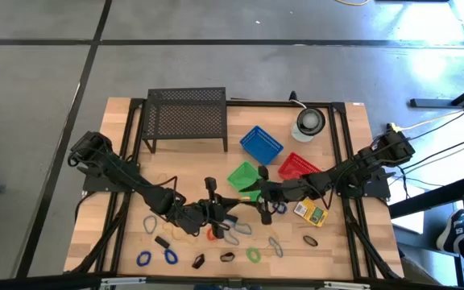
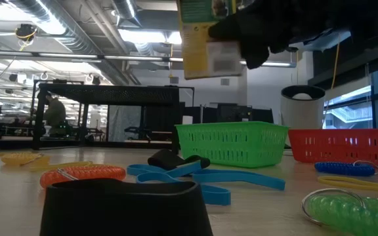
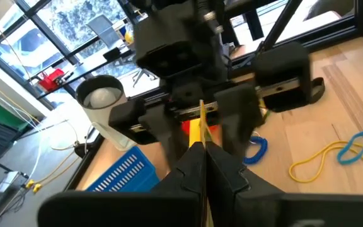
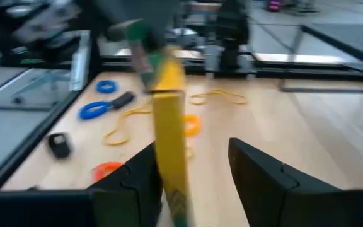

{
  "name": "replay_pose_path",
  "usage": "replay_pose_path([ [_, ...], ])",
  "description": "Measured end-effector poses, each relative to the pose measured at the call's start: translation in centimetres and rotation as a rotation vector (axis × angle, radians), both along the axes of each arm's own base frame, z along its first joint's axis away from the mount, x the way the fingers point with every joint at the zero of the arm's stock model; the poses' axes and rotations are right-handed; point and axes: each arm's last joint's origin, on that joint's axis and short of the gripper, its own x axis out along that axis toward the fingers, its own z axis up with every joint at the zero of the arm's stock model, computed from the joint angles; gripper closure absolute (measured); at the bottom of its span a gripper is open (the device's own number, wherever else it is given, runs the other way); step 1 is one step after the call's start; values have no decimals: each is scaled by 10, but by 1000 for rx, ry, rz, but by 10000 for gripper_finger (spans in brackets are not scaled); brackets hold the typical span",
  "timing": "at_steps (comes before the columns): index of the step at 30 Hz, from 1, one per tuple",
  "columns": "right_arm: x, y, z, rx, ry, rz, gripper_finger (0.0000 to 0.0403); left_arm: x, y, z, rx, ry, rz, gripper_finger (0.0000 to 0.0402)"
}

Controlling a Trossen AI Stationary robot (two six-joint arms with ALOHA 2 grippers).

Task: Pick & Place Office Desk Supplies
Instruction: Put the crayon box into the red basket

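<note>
Packet (image 4: pixel 169 126), flat yellow card, hangs edge-on mid-frame, pinched in your left gripper (image 3: pixel 201 148); right gripper (image 4: pixel 191 173) is part open around it.

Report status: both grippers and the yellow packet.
Left gripper shut on yellow packet, held off the table. Right gripper open, packet between its fingers. No obstruction seen.

Both arms are reaching inward over the table (image 1: pixel 127 113), the left gripper (image 1: pixel 230 211) pinching shut and the right gripper (image 1: pixel 266 201) part open, tips facing and nearly meeting above its middle.
</note>
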Motion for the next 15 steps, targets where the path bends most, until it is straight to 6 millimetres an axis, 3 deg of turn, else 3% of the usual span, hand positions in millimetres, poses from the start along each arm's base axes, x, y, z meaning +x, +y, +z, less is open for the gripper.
replay_pose_path([
  [5, 1, -5, -1, 71, 12, -53, 249, 0, 0, 0, -1, 0, 0, 399],
  [13, 1, -4, -1, 64, 20, 2, 365, 0, 1, 0, 1, -3, 10, 397],
  [15, 1, -4, -2, 48, 21, 24, 372, 0, 1, 1, 1, -4, 10, 399],
])
